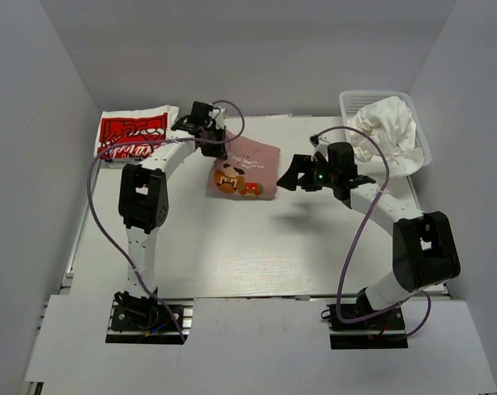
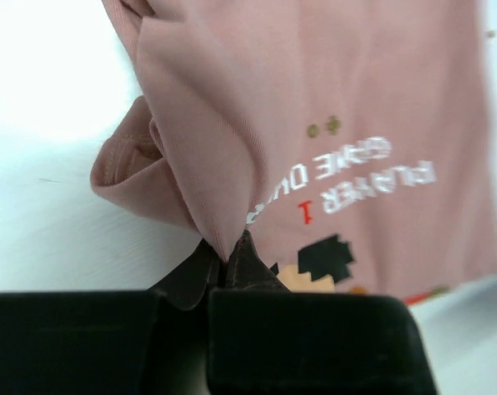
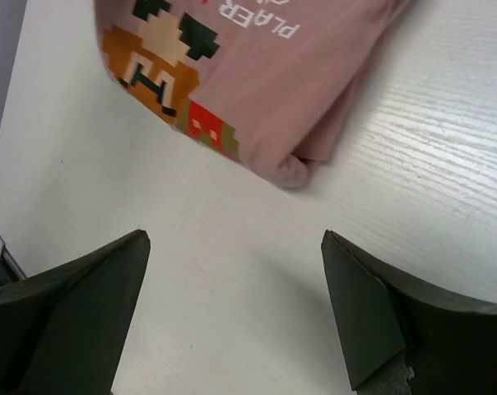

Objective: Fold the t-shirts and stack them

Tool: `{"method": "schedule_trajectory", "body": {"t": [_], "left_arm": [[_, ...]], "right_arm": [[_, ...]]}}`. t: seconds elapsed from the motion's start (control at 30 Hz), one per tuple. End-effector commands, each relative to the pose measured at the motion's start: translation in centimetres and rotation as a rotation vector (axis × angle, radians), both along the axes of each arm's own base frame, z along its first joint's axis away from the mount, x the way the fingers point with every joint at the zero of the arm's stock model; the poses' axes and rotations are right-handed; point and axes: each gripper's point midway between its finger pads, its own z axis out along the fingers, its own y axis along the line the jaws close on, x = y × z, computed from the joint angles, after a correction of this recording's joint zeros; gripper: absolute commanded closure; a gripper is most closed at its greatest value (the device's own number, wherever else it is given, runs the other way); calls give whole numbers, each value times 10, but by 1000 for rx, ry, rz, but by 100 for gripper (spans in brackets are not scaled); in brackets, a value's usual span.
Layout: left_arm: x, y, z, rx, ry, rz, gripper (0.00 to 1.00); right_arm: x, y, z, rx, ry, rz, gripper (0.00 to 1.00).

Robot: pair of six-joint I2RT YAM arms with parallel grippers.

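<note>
While the top view places the dusty-pink t-shirt folded on the table toward the back, only the left wrist view shows the grip. The left gripper is pinched closed on a raised pleat of pink cloth, with upside-down white lettering and a red 1 beyond it. In the right wrist view the right gripper hangs spread apart and empty over bare table, near the shirt's folded corner. Overhead alone shows the white t-shirt with a red logo folded at back left and the plain white t-shirts heaped in the mesh basket at back right.
</note>
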Motion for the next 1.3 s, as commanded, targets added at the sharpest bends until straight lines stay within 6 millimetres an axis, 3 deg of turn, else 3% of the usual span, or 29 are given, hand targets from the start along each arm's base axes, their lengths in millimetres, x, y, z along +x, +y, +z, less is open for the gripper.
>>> {"method": "schedule_trajectory", "body": {"t": [0.0, 0.17, 0.27, 0.4, 0.53, 0.63, 0.73, 0.83, 1.27], "left_arm": [[7, 20, 112, 64, -237, -74, 100], [8, 56, 138, 254, -311, -81, 100], [7, 69, 143, 342, -333, -102, 100], [19, 102, 167, 515, -400, -74, 100], [32, 126, 172, 615, -441, -63, 100], [39, 138, 175, 638, -453, -59, 100], [47, 152, 197, 651, -503, -30, 100], [50, 165, 204, 654, -516, -16, 100], [40, 192, 281, 658, -688, 69, 100]], "right_arm": [[10, -7, 18, -31, -102, -18, 9], [11, -10, 15, -54, -94, -30, 9], [11, -11, 15, -51, -97, -34, 9], [11, -12, 16, -56, -99, -40, 9], [14, -13, 15, -57, -109, -47, 9], [16, -8, 13, -46, -100, -36, 9], [15, -4, 13, -28, -92, -19, 9], [16, -4, 12, -23, -95, -21, 9], [14, -5, 15, -27, -108, -30, 9]]}}
